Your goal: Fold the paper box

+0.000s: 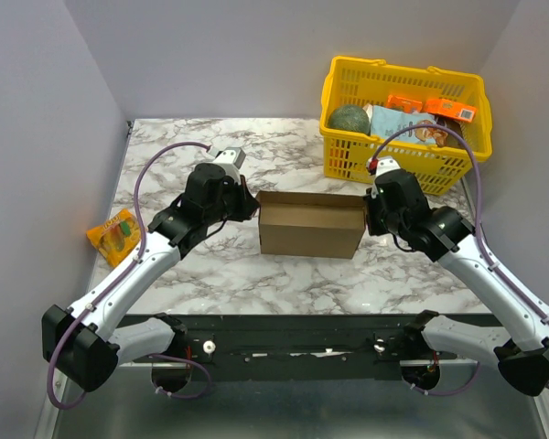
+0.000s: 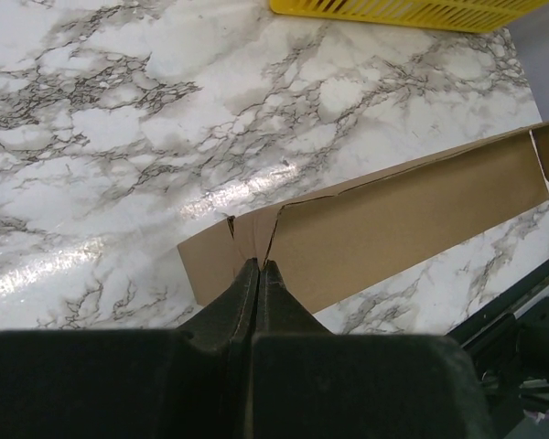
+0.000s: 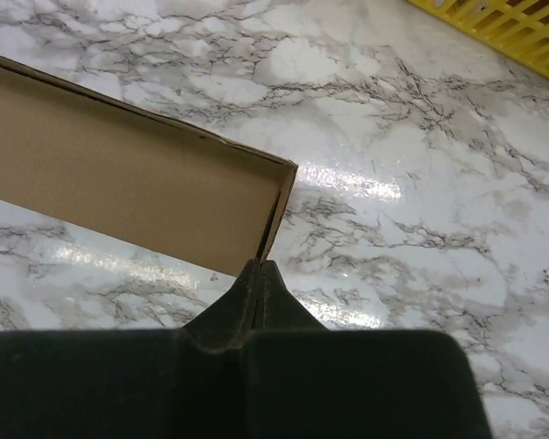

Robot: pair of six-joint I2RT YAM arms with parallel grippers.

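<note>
The paper box (image 1: 311, 229) is plain brown cardboard, folded into a shallow rectangular shape at the middle of the marble table. My left gripper (image 1: 253, 205) is at its left end. In the left wrist view the gripper (image 2: 259, 264) is shut on the end wall where it meets the long side (image 2: 403, 219). My right gripper (image 1: 367, 216) is at the box's right end. In the right wrist view the gripper (image 3: 263, 265) is shut on the edge of the end wall at the corner of the box (image 3: 119, 183).
A yellow plastic basket (image 1: 398, 160) holding a green round thing (image 1: 349, 119) and packets stands at the back right, close behind my right arm. An orange snack packet (image 1: 116, 233) lies by the left wall. The basket's rim shows at the top of both wrist views.
</note>
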